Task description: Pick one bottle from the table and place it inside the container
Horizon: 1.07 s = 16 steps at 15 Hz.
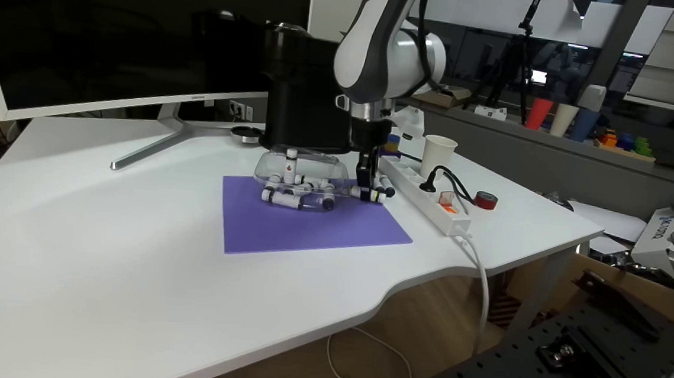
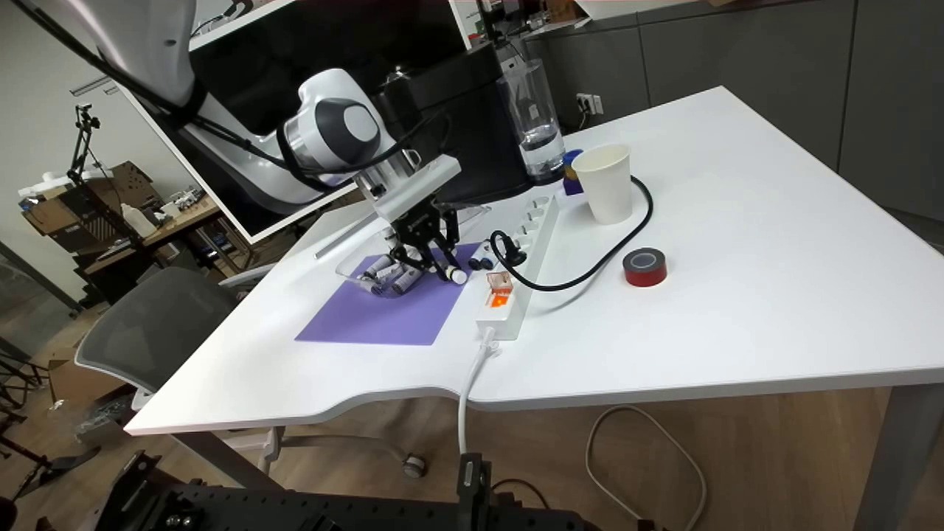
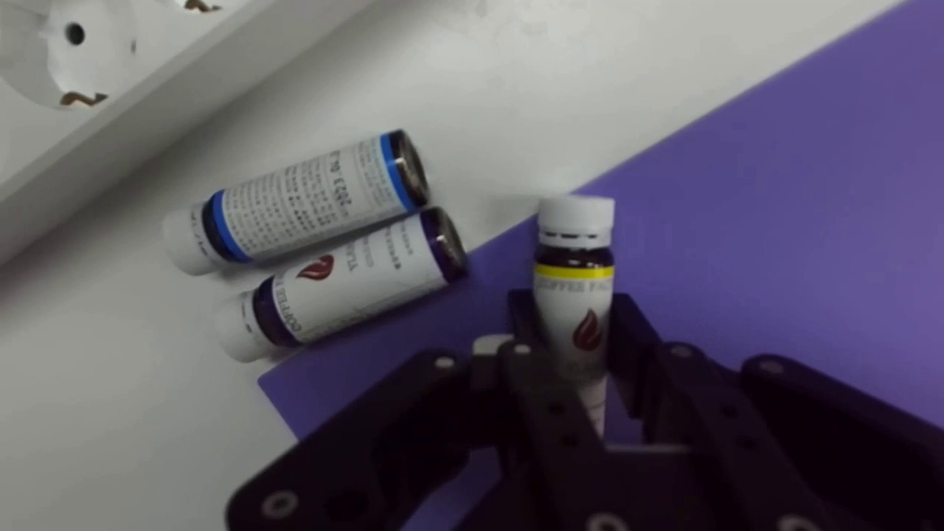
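In the wrist view my gripper (image 3: 572,324) is shut on a small white-capped bottle with a yellow band (image 3: 574,273). A finger touches each side; its lower end is partly hidden. In an exterior view this bottle (image 1: 377,197) lies low at the edge of the purple mat (image 1: 310,234), with the gripper (image 1: 365,188) over it. The clear plastic container (image 1: 322,167) holds several bottles, one standing up (image 1: 290,165). It also shows behind the gripper (image 2: 435,267) in an exterior view (image 2: 470,209). A blue-banded bottle (image 3: 317,195) and a purple-banded bottle (image 3: 361,284) lie beside the mat's corner.
A white power strip (image 1: 419,198) with a black plug (image 1: 428,186) runs close beside the bottles. A paper cup (image 1: 437,154) and a red tape roll (image 1: 485,200) stand beyond it. A black appliance (image 1: 308,92) and a monitor (image 1: 134,32) stand behind the container.
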Motion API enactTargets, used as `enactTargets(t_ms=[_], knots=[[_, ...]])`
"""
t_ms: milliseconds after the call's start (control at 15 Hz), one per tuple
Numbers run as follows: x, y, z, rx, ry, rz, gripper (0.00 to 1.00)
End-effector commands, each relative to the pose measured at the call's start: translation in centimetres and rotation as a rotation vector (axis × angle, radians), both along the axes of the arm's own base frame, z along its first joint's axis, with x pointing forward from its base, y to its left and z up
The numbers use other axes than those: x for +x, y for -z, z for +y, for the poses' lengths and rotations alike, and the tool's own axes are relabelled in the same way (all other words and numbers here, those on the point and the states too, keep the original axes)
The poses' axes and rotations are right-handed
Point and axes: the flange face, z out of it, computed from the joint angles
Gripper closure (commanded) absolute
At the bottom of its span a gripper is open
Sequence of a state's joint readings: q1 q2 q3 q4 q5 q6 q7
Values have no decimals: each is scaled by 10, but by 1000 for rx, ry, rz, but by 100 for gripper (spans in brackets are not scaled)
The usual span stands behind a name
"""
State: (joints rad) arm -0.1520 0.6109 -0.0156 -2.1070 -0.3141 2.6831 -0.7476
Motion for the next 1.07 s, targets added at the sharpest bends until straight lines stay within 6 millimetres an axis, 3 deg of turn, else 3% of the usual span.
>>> enactTargets(t_ms=[0, 267, 467, 667, 1000], knots=[[7, -36, -5, -4, 22, -63, 93], [19, -86, 6, -19, 11, -141, 93], [30, -109, 25, -18, 6, -156, 93], [32, -112, 51, -8, -6, -134, 93], [28, -94, 87, 30, -10, -75, 93]])
